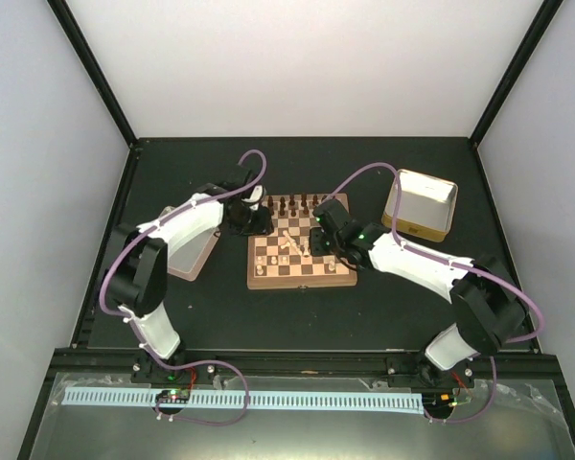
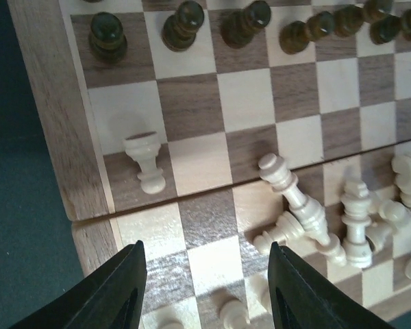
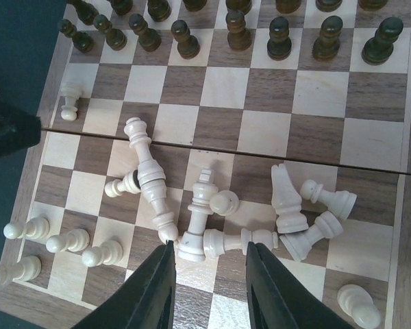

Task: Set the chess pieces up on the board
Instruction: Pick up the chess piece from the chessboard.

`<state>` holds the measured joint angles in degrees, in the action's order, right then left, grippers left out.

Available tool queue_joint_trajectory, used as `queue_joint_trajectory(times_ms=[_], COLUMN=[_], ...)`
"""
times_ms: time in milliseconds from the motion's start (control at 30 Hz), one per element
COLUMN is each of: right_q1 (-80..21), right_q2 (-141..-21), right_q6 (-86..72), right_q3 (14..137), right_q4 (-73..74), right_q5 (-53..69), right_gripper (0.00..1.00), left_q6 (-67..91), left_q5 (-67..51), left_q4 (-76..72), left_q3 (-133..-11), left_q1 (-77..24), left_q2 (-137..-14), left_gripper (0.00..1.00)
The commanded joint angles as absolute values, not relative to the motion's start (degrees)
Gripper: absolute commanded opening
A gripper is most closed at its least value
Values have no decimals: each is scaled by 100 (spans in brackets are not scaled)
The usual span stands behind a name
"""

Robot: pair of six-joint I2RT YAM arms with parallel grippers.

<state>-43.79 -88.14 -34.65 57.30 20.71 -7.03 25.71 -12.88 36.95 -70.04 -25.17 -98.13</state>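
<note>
From above, the board [image 1: 302, 283] holds the dark chess pieces in rows and some white ones heaped; left wrist: the left gripper [image 2: 205, 288] gapes empty near several upright white pieces; right wrist: the right gripper [image 3: 209, 288] gapes empty over toppled ones, so those remain.

Board [image 3: 315, 137]: you've got dark brown and light tan checks, a mid-brown wood rim, and grain showing throughout. Chess pieces [image 3: 151, 179]: pale cream, plain, no markings. Dark pieces [image 3: 279, 38]: deep brown, glossy, almost black in shadow. Left gripper [image 2: 205, 248] and right gripper [image 3: 209, 247]: matte black fingers. Left arm [image 1: 187, 225] and right arm [image 1: 412, 264]: white shells, black joints. Cables [image 1: 369, 171]: lilac-purple. Table [image 1: 220, 316]: black, and it reads dark teal in your wrist views. Right tray [image 1: 422, 204]: cream-yellow outside, white inside. Left tray [image 1: 190, 259]: pale pinkish tan. Walls [image 1: 38, 144]: white to pale grey. Frame posts [image 1: 91, 67]: black.
</note>
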Motion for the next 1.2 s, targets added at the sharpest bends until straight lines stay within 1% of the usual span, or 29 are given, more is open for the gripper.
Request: queue_joint_trajectory(times_ms=[0, 200, 367, 600, 900, 1033, 1167], right_q1=[-4324, -4308, -4306, -4300, -4301, -4302, -4304], right_q2=[-8691, -8774, -8798, -8832, -8824, -8812, -8728], right_q6=[-3406, -3393, -3375, -3305, -3278, -3299, -3346], right_q3=[5662, 5645, 5655, 5702, 5704, 5708, 5661], right_q4=[1766, 1689, 1685, 1741, 1837, 1839, 1783], right_q5=[-622, -515, -470, -409, -542, -576, -673], right_gripper=[31, 31, 30, 30, 30, 29, 29], left_q6=[2567, 2613, 2613, 2593, 2574, 2534, 2466], left_q5=[-955, -580, -443, -103, -82, -95, -123], left_q4=[4120, 4132, 4139, 4274, 4430, 4460, 4435], left_q3=[-7501, -7784, -8060, -8393, -8502, -8502, -8492], left_q1=[-2558, -2557, -2558, -2558, -2558, -2558, -2557], left_q2=[-10129, -10597, -10906, -11225, -11474, -11521, -11533], left_gripper=[51, 39, 39, 40, 34, 29, 21])
